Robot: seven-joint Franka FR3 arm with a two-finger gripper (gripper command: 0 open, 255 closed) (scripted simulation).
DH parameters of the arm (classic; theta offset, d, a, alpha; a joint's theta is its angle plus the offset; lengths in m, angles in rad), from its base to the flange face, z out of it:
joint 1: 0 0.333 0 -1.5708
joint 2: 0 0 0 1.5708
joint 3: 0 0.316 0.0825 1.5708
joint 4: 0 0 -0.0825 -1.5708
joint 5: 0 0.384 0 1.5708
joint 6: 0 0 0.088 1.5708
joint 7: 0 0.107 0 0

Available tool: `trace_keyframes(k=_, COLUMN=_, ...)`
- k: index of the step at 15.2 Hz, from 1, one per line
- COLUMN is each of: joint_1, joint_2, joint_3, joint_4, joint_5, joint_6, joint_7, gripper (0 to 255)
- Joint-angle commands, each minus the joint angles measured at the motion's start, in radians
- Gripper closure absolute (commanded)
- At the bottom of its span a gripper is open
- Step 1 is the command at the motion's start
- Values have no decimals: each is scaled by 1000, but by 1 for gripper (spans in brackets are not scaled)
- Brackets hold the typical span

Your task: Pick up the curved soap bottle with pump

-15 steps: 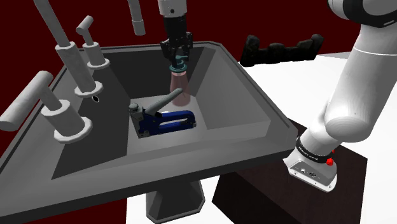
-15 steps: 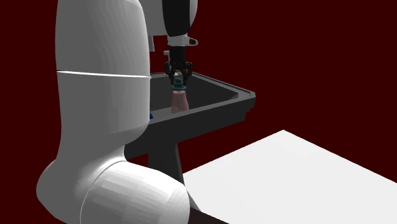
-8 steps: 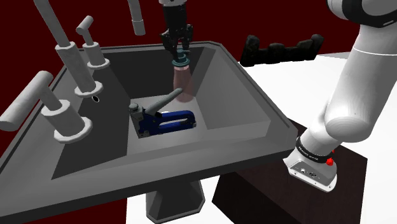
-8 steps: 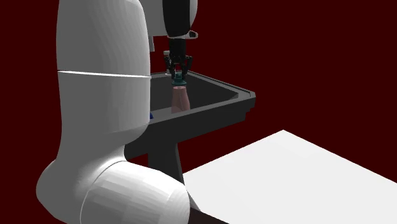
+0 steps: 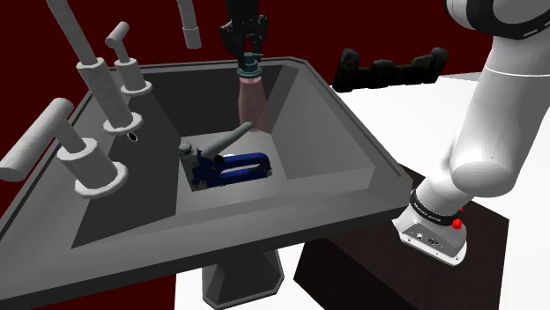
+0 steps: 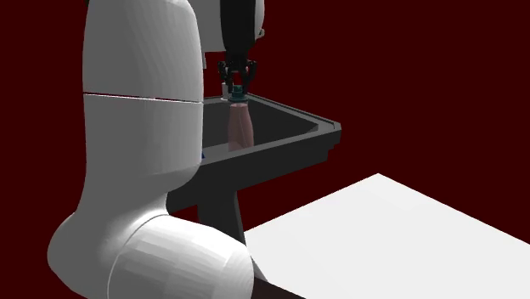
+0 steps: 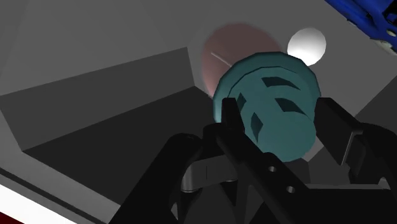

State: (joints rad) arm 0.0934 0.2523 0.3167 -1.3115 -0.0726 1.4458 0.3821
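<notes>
Held upright by its teal pump [image 5: 249,67]: a pinkish, see-through soap bottle [image 5: 253,104], upper middle of the shoulder view, inside the far end of a dark grey sink [image 5: 348,141]. Directly above it, the black gripper [image 5: 248,60], pointing straight down and clamped on the pump head, with just the pump's width between its fingers. Hard to tell whether the bottle's base touches the basin floor.

Upper middle of the second exterior view, same stack: gripper [image 6: 237,83] over soap bottle [image 6: 240,127], with the lower body cut off by the sink's near rim [image 6: 289,146].

Along the bottle's axis in the wrist view: ribbed pump [image 7: 270,95] pinched between the two fingers [image 7: 230,124], one on each side, both touching. Past it, the pink body [image 7: 222,51] against the grey basin wall, and a small white ball [image 7: 306,44] just beyond.

Nearer the shoulder view's centre, lying flat on the basin floor: a blue and grey stapler [image 5: 225,166], its grey lever angled up towards the bottle's base. Along the sink's upper-left rim, grey taps [image 5: 99,84]. Behind the sink at upper right, a dark lumpy shape [image 5: 388,69]. Down the right edge, the white arm [image 5: 494,114], ending at the dark stand [image 5: 353,264] at lower right. At the second exterior view's lower right, a white surface [image 6: 391,229].
</notes>
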Motion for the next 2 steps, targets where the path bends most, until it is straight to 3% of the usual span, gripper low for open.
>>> trace_keyframes(k=1, joint_1=2, joint_2=8, joint_3=0, joint_4=29, joint_5=-3, joint_6=-22, joint_7=0, gripper=255)
trace_keyframes(k=2, joint_1=2, joint_2=8, joint_3=0, joint_4=29, joint_5=-3, joint_6=-22, joint_7=0, gripper=255)
